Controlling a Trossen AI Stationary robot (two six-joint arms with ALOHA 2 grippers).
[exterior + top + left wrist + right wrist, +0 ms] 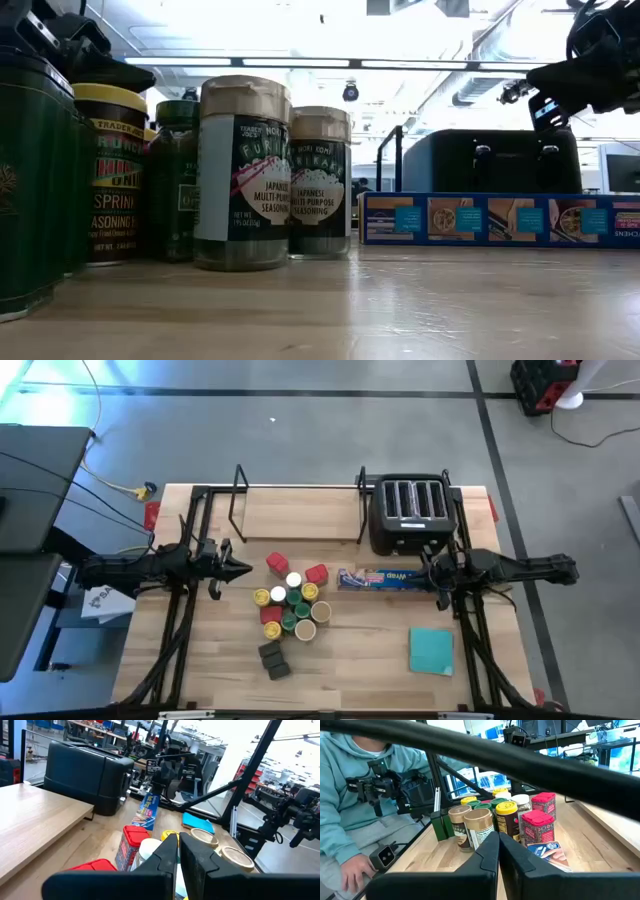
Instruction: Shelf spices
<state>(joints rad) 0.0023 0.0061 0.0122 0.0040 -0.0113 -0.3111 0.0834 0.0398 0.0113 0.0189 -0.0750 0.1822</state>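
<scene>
Left arm extends level from the left side toward the table's middle; its gripper (243, 569) hangs above the board, fingers (167, 851) pressed together, nothing between them. Right arm reaches in level from the right side; its gripper (427, 568) is likewise raised off the surface, fingers (490, 851) closed on nothing. The two grippers face each other, well apart.
</scene>
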